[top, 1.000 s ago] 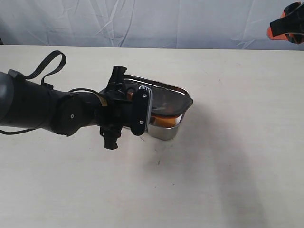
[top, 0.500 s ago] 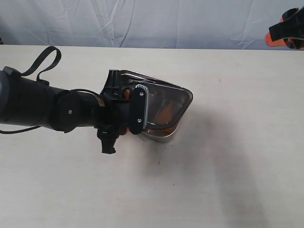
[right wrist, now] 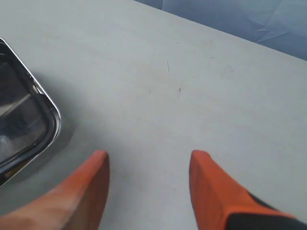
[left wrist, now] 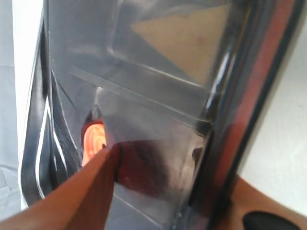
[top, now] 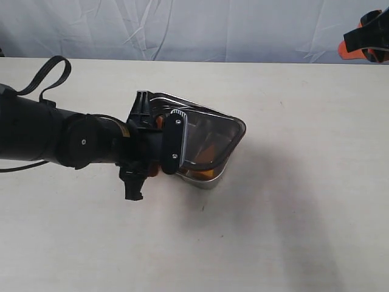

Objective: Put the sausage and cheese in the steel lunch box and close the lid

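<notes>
The left gripper (top: 159, 146) reaches in from the left and is part open at the left end of the lid (top: 209, 131). In the left wrist view, one orange finger (left wrist: 86, 191) lies on top of the lid and the other below its rim. The lid covers the steel lunch box (top: 203, 180), whose shiny rim shows beneath it; whether it is fully seated I cannot tell. The cheese (left wrist: 192, 43) shows through the tinted lid, inside the box and beyond the fingertips. The right gripper (right wrist: 148, 167) hangs spread wide over the bare table (top: 292, 201), well apart from the box.
</notes>
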Robot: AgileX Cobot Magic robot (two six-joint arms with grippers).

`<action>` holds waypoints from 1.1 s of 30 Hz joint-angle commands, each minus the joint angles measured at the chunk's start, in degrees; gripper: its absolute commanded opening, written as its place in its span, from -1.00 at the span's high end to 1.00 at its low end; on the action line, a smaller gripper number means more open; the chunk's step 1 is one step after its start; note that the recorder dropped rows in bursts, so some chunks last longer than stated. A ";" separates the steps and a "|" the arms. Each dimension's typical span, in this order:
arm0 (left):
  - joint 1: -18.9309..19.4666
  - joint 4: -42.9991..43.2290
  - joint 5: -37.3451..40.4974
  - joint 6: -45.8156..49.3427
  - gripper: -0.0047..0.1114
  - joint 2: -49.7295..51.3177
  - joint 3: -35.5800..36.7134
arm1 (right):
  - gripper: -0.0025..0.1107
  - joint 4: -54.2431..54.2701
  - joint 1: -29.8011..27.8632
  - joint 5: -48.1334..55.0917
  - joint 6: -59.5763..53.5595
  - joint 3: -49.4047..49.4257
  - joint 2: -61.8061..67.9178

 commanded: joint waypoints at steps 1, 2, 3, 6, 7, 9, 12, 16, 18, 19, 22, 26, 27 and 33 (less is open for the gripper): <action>0.19 0.38 7.48 -1.17 0.04 -1.61 1.55 | 0.07 0.28 -0.23 -0.77 0.02 -0.19 -0.27; 0.19 0.38 7.48 -1.56 0.04 -1.80 1.55 | 0.07 0.28 -0.23 -0.91 0.02 -0.19 -0.27; 0.19 0.38 7.48 -1.56 0.04 -1.80 1.55 | 0.07 0.40 -0.23 -1.05 0.02 -0.19 -0.27; 0.19 0.50 7.49 -1.56 0.04 -1.78 1.55 | 0.07 1.00 -0.23 -1.04 0.02 -0.19 -0.27; 0.19 0.75 7.49 -1.56 0.04 -1.94 1.55 | 0.07 1.11 -0.23 -1.04 0.02 -0.19 -0.27; 0.19 2.28 7.38 -1.56 0.04 -2.46 1.55 | 0.07 1.12 -0.23 -0.93 0.02 -0.19 -0.27; 0.19 3.88 7.15 -1.56 0.04 -4.03 1.55 | 0.07 1.27 -0.23 -0.93 0.02 -0.19 -0.27; 0.19 2.77 7.15 -1.94 0.04 -5.20 1.55 | 0.07 1.39 -0.23 -0.93 0.02 -0.19 -0.27; 0.19 2.77 7.15 -1.94 0.00 -5.20 1.55 | 0.07 1.52 -0.23 -0.93 0.02 -0.19 -0.27; 0.19 2.77 7.15 -1.94 -0.02 -5.20 1.55 | 0.07 1.52 -0.23 -0.93 0.02 -0.19 -0.27; 0.19 3.57 7.28 -1.94 -0.08 -5.20 1.55 | 0.07 1.52 -0.23 -0.93 0.02 -0.19 -0.27; 0.19 5.05 7.51 -1.94 -0.15 -5.20 1.55 | 0.07 1.52 -0.23 -0.93 0.02 -0.19 -0.27; 0.19 5.38 7.51 -1.83 -0.15 -5.20 1.55 | 0.07 1.51 -0.23 -0.82 0.02 -0.19 -0.27; 0.19 6.04 8.33 -1.83 -0.15 -5.96 1.55 | 0.07 1.40 -0.23 -0.70 0.02 -0.19 -0.27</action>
